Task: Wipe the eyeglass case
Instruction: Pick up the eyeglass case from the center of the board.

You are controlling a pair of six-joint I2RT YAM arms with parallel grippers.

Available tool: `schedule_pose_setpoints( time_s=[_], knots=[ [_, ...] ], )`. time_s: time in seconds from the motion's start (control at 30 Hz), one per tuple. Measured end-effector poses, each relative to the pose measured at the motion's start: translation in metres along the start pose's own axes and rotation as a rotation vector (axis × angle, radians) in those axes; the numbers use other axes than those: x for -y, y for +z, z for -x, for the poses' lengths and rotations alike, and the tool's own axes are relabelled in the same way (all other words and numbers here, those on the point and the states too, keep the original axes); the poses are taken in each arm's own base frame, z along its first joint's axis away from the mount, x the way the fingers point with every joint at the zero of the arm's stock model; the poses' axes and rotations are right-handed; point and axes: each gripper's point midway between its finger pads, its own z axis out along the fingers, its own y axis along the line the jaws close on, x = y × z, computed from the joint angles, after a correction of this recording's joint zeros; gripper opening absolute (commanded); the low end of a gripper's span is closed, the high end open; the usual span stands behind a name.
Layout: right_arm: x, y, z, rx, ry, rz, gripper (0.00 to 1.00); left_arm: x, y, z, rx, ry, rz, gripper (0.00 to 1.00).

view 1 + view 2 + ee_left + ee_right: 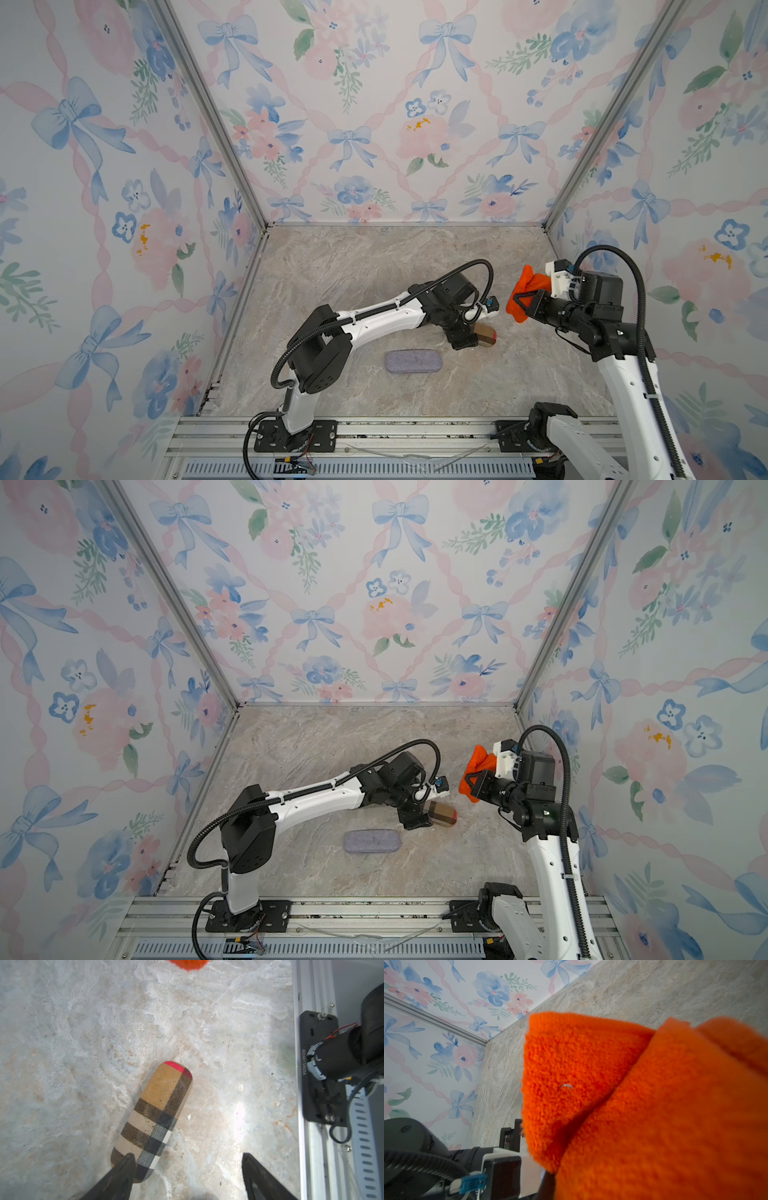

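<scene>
While the right gripper (pixel 524 302) clamps an orange cloth (pixel 532 282) above the table (pixel 374 270), the left gripper (pixel 187 1169) stands wide, one finger over the plaid case (pixel 158 1109); a grey case (pixel 413 362) lies near.

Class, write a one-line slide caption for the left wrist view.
Left tool open over one end of the plaid eyeglass case on the marble table; orange cloth just in view.

Tan plaid eyeglass case (pixel 153 1118), red-tipped, flat on marble tabletop (pixel 353 270); bunched orange cloth (pixel 528 282) aloft.
</scene>
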Motion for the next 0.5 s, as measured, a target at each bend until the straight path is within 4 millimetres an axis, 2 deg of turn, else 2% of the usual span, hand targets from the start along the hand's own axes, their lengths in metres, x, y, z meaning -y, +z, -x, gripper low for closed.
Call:
schedule_pose_setpoints(
  time_s=[0.17, 0.37, 0.5],
  knots=[
    [0.008, 0.003, 0.010, 0.001, 0.090, 0.037, 0.00, -0.025, 0.016, -0.004, -0.023, 0.068, 0.010, 0.84],
    [0.011, 0.004, 0.016, 0.003, 0.130, 0.062, 0.00, -0.026, 0.038, -0.025, -0.077, 0.107, -0.037, 0.87],
    [0.008, 0.004, 0.018, 0.009, 0.129, 0.078, 0.00, -0.033, 0.051, -0.028, -0.075, 0.104, -0.069, 0.88]
  ],
)
